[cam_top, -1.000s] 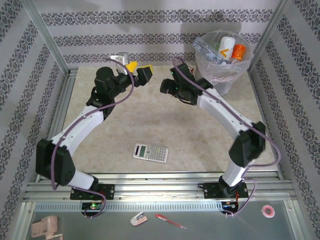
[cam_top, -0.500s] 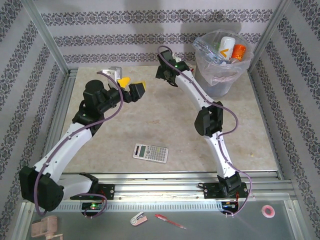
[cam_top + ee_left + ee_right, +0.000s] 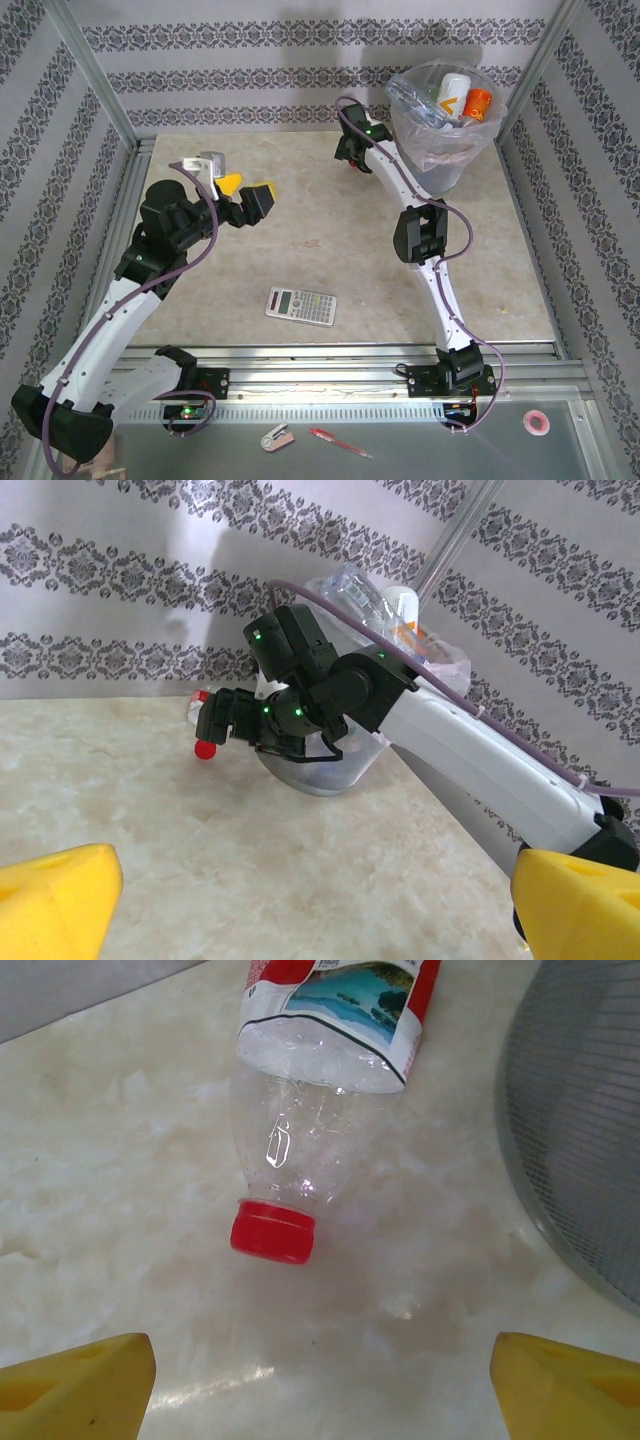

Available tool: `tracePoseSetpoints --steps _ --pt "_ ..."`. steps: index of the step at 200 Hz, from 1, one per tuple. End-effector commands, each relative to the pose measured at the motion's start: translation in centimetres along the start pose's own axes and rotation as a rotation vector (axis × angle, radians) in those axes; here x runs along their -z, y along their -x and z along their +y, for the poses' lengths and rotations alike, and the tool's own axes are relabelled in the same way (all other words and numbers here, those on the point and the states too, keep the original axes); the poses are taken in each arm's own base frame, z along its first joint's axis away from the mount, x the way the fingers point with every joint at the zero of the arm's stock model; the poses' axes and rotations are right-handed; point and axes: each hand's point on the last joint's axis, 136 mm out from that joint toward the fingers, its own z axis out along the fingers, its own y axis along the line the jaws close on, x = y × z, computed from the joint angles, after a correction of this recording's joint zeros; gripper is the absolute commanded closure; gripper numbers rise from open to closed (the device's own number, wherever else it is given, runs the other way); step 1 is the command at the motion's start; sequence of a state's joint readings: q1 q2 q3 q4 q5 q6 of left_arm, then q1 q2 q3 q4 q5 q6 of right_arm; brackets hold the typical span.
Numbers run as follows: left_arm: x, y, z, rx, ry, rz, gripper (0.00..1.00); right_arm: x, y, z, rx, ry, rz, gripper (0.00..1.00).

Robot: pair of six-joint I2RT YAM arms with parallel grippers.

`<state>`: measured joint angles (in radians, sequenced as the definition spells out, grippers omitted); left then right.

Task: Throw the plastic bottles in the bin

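Note:
A clear plastic bottle (image 3: 320,1100) with a red cap (image 3: 273,1232) and a red and blue label lies on the table, cap toward me, just left of the bin's mesh wall (image 3: 585,1150). My right gripper (image 3: 320,1400) hovers over it, open, its yellow fingertips (image 3: 75,1390) well apart and touching nothing. In the left wrist view the same bottle's red cap (image 3: 205,748) pokes out beside the right wrist. The bin (image 3: 447,150) stands at the back right, with several bottles (image 3: 456,94) inside its bag. My left gripper (image 3: 246,190) is open and empty over the back left.
A grey calculator (image 3: 301,305) lies at the near middle of the table. Patterned walls and aluminium posts (image 3: 95,70) close in the table. A pen (image 3: 340,442) and a tape roll (image 3: 538,422) lie on the front ledge.
My right arm swung toward the back and then settled beside the bin, over the bottle. My left arm drew back to the left and nearer, still open.

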<state>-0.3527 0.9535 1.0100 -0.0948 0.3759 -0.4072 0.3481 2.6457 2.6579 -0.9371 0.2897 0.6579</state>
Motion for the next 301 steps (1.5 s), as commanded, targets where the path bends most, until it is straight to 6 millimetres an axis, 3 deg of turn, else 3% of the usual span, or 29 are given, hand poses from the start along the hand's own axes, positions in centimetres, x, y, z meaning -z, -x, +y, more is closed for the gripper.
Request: tracePoseSetpoints --steps 1,60,110,187,239,258,301 --pt "0.3 -1.2 0.6 0.002 0.037 0.043 0.0 -1.2 0.4 0.6 -0.004 0.041 -0.007 0.13" --pt "0.2 -2.0 1.6 0.008 0.085 0.071 0.0 -3.5 1.9 -0.1 -0.033 0.055 -0.052 0.15" --pt "-0.3 -2.3 2.2 0.002 0.106 0.093 0.0 -5.8 1.7 -1.1 -0.032 0.066 -0.028 0.21" --pt "-1.4 -2.4 2.9 0.0 0.117 0.115 0.0 -7.3 0.9 0.4 -0.064 0.164 0.006 0.3" --pt "-1.7 -2.6 3.5 0.008 0.122 0.126 0.0 -7.8 0.9 0.3 -0.093 0.18 0.017 0.45" --pt "-1.8 -2.5 3.7 0.008 0.124 0.123 0.0 -7.7 0.6 0.4 -0.092 0.186 0.032 0.55" --pt "-1.3 -2.1 3.8 0.0 0.13 0.105 0.0 -6.2 0.3 0.4 -0.054 0.151 0.03 0.74"
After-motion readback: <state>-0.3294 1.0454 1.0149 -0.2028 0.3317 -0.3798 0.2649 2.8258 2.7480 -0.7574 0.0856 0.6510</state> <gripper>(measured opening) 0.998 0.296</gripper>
